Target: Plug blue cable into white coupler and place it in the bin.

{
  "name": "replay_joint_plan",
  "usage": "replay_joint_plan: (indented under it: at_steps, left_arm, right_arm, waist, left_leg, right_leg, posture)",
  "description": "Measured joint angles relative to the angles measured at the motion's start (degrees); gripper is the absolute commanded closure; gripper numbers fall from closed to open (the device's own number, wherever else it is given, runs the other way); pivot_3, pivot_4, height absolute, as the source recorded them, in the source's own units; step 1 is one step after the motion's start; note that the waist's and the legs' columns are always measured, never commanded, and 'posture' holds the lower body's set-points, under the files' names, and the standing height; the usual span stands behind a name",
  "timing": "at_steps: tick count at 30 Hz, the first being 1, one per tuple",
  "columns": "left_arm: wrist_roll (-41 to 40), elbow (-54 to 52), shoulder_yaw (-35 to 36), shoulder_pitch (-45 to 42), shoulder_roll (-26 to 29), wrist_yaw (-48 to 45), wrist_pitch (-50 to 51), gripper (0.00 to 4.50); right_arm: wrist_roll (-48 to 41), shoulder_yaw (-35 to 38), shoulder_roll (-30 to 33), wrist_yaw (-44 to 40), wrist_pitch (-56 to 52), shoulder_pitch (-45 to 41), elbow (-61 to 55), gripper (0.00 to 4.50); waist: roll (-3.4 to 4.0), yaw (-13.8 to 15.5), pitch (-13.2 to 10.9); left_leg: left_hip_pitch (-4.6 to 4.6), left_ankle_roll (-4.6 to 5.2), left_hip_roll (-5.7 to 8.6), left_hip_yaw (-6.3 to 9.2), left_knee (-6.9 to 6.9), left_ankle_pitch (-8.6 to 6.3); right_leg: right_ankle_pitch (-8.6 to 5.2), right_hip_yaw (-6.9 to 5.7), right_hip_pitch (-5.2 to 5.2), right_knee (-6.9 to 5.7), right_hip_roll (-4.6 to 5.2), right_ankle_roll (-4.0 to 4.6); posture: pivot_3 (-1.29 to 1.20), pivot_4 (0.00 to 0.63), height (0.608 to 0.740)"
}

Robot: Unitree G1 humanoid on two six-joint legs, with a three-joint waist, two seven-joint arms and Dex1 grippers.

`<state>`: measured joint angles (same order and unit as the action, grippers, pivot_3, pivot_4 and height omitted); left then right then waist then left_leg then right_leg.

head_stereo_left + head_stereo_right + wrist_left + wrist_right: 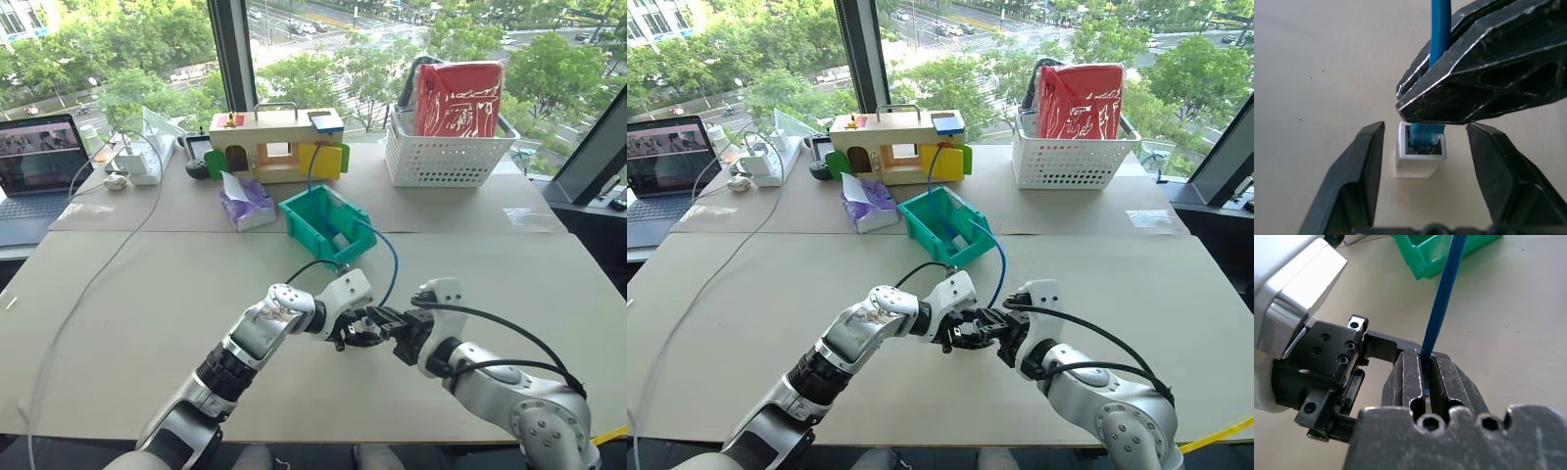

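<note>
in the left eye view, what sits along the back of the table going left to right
laptop → white power strip → wooden toy house → white lattice basket holding a red bag

My arms are silver-grey with black ribbed forearm sections and white wrist housings; black cables loop over the right one. The left hand (pixel 1422 181) and right hand (pixel 1427 377) have scuffed black fingers and hex screws.

The blue cable (pixel 1440 29) plug is half hidden inside the white coupler (pixel 1420 155), its far end behind the bin (pixel 312 217) wall
</note>
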<state>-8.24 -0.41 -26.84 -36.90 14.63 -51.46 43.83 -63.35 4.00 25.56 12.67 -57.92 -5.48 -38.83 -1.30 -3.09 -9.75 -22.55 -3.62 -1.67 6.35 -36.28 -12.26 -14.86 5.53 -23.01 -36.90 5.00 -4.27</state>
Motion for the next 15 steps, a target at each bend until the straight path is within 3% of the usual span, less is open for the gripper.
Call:
replay_joint_plan:
  at_steps: [4, 8, 11, 15]
  left_arm:
    - [-2.1, 0.9, 2.7, 1.6, 8.0, -5.9, -3.0, 0.85]
    - [-2.2, 2.4, 5.5, 2.9, 12.3, -8.1, -9.4, 0.85]
    - [-2.6, 2.3, 7.6, 5.2, 13.2, -8.9, -13.8, 0.85]
    - [-4.7, 0.5, 11.7, 11.8, 16.3, -9.6, -16.5, 0.85]
  right_arm:
    - [-5.5, 4.2, 3.2, 0.9, -1.5, -7.5, 4.5, 4.5]
    - [-6.3, 6.2, 7.9, -1.9, -2.0, -17.9, 9.2, 4.5]
    - [-2.2, 4.7, 10.5, -8.2, -1.2, -25.1, 14.4, 4.5]
    - [9.6, -2.4, 12.3, -19.6, 4.5, -36.7, 27.1, 4.5]
  waist:
    - [0.06, -0.7, -0.1]
    - [0.06, -0.5, -0.1]
    - [0.06, -0.3, -0.1]
    - [0.1, -1.2, -0.1]
  left_leg:
    - [-0.06, 0.0, -0.03, 0.0, 0.02, 0.0]
    - [-0.12, 0.0, -0.03, 0.0, 0.04, 0.0]
    - [-0.18, 0.01, -0.03, 0.0, 0.07, 0.0]
    - [-0.16, 0.02, -0.05, -0.09, 0.1, -0.01]
  right_leg:
    - [0.03, 0.03, -0.1, -0.08, -0.03, 0.07]
    - [0.08, 0.01, -0.1, 0.02, -0.02, 0.14]
    - [0.1, -0.01, -0.13, 0.13, -0.01, 0.18]
    - [0.12, 0.03, -0.24, 0.12, 0.0, 0.21]
  posture:
    - [0.0, 0.15, 0.74]
    - [0.0, 0.15, 0.74]
    - [0.0, 0.15, 0.74]
    - [0.0, 0.15, 0.74]
